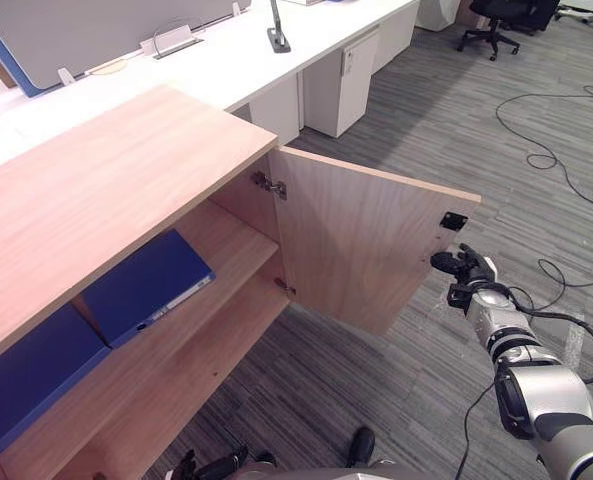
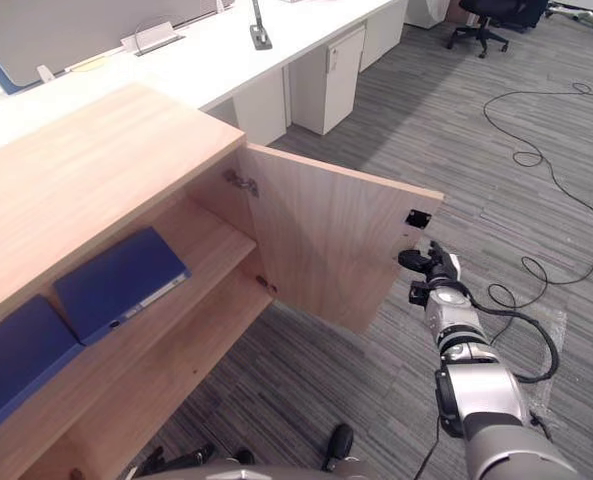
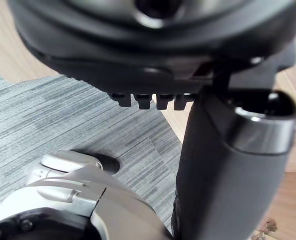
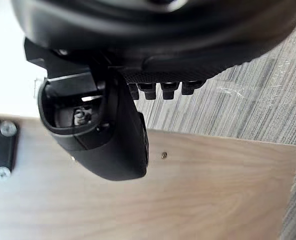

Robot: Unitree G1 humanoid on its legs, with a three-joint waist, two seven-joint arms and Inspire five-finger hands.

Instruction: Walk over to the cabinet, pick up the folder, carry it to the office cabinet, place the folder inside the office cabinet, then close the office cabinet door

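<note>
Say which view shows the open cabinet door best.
The left eye view: the whole door shows, swung open, hinges to free edge, with the right hand by that edge. The right eye view shows nearly the same. The right wrist view shows a close patch of its panel.

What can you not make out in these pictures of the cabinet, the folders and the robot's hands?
Far-left blue folder: cut off by the left eye view's edge, partly under the cabinet top.
Whether the right hand touches the door: too small in the eye views, hidden by the hand's bulk in the right wrist view.
Left hand: cut by the left eye view's bottom edge.
</note>
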